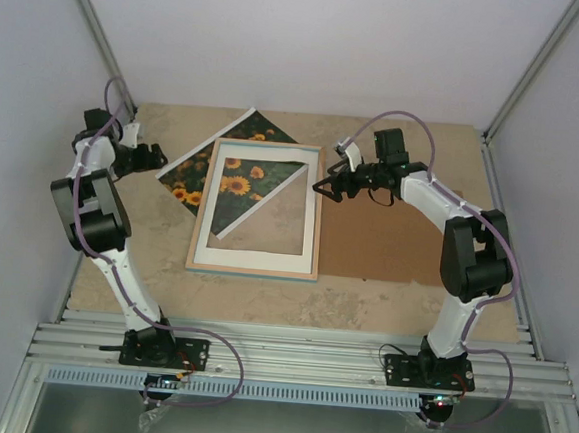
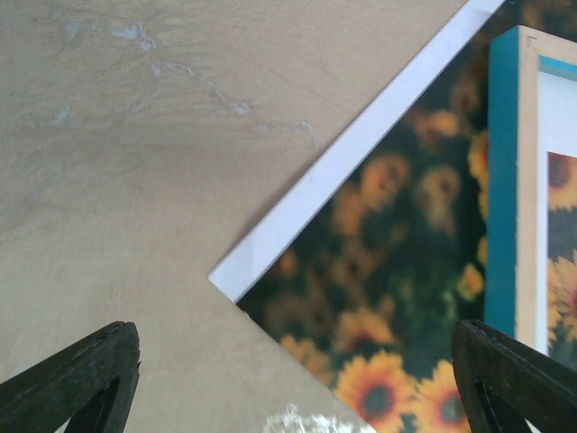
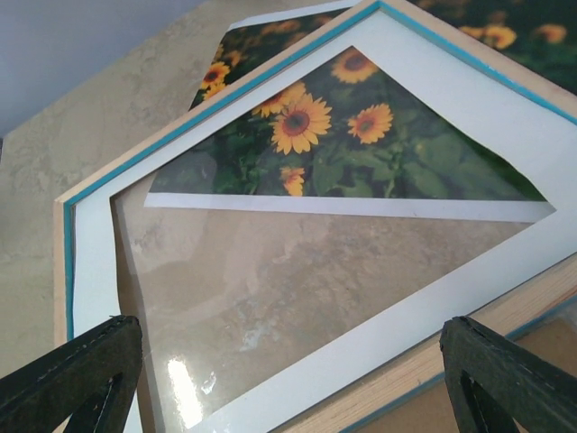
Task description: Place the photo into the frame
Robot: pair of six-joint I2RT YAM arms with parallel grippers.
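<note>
1. Looking down from the top view, found the photo point(image 1: 191, 172) lying flat on the table point(image 1: 363, 308), left of centre in the upper part and turned diagonally.
2. Saw its lower right portion tucked beneath the frame point(image 1: 251, 271), with its upper left portion sticking out past the frame's left and top edges.
3. Found the frame flat at centre, turquoise at its rim, resting over the photo. Saw sunflowers through the pane in the upper left triangle of the opening and bare table through the rest.
4. Noted a white mat point(image 1: 256, 257) inside the frame, bordering the opening.
5. Noted a brown backing board point(image 1: 398, 235) lying flat just right of the frame; could not tell whether touching it.
6. Found the left gripper point(image 1: 159, 156) at the left, near the photo's exposed corner, fingers spread wide and grasping nothing. Saw that white-bordered corner between the two fingertips in the left wrist view.
7. Found the right gripper point(image 1: 319, 186) by the upper part of the frame's right edge, fingers likewise spread and holding nothing.
</note>
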